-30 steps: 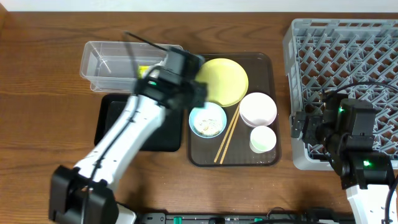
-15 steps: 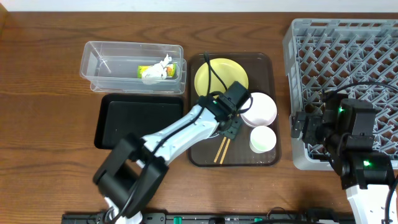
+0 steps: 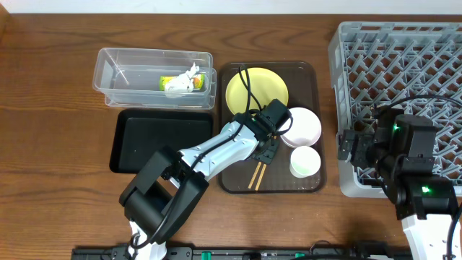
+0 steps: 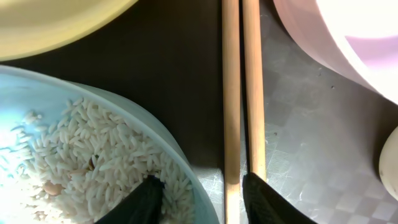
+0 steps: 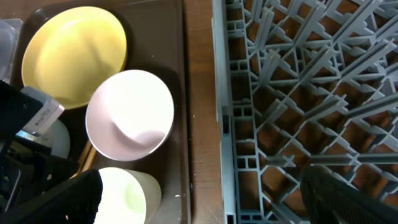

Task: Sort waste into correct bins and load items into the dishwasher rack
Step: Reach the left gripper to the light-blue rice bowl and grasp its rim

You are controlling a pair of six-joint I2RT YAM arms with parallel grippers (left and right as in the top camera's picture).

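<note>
- At the near end of the brown tray [image 3: 238, 184], the chopsticks [image 3: 256, 175] lie side by side. Their long axis runs from the tray's front edge back and slightly right.
- Just over them, the left tool [image 4: 208, 199] has its fingers apart and clamps nothing. One finger [image 4: 149, 200] sits in the rice [image 4: 93, 155] inside the blue bowl [image 4: 37, 93], the other over the right stick. The bowl's rim and the left stick lie between them.
- Right of the sticks stands the white cup [image 3: 305, 161], with the pink bowl [image 3: 302, 126] behind it, leaving only a narrow lane.
- The right tool [image 5: 199, 199], spread wide and holding nothing, hangs over the left wall of the rack [image 5: 280, 93]. A strip of bench [image 3: 328, 108] separates rack and tray.
- Left of the brown tray lies the black tray [image 3: 159, 141].
- Farthest back, the yellow plate [image 3: 256, 90] fills the tray's rear. The clear tub [image 3: 115, 72] holds the wrapper [image 3: 172, 81] and tissue [image 3: 189, 74].
</note>
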